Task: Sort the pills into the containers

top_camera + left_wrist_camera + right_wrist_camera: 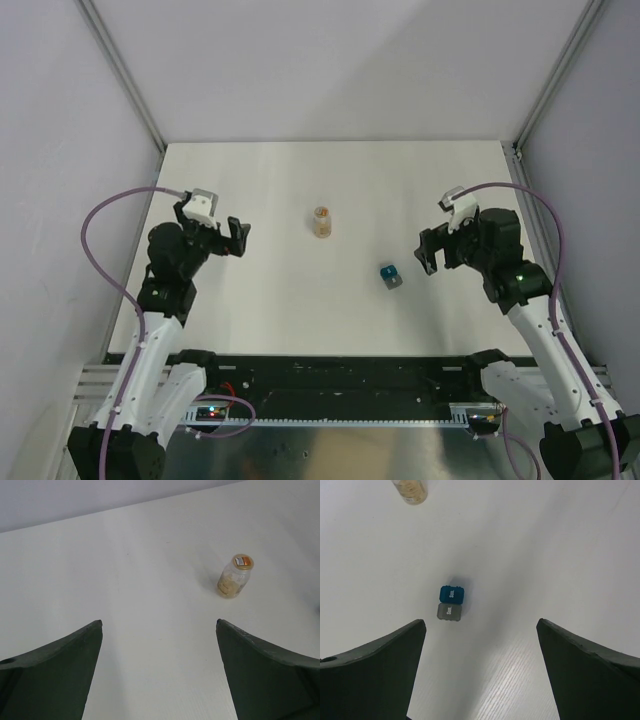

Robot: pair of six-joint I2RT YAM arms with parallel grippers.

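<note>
Amber vial (322, 221), teal box (389, 275) with grey flap, white table (280, 290)

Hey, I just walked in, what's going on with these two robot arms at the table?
Nothing is being handled right now. Both arms hover over the white table, and the left gripper and right gripper are open and empty. The amber vial stands upright near the middle, ahead of the left gripper. The blue box with its grey flap sits apart from it, in front of the right gripper. I can't make out any loose pills.
</note>
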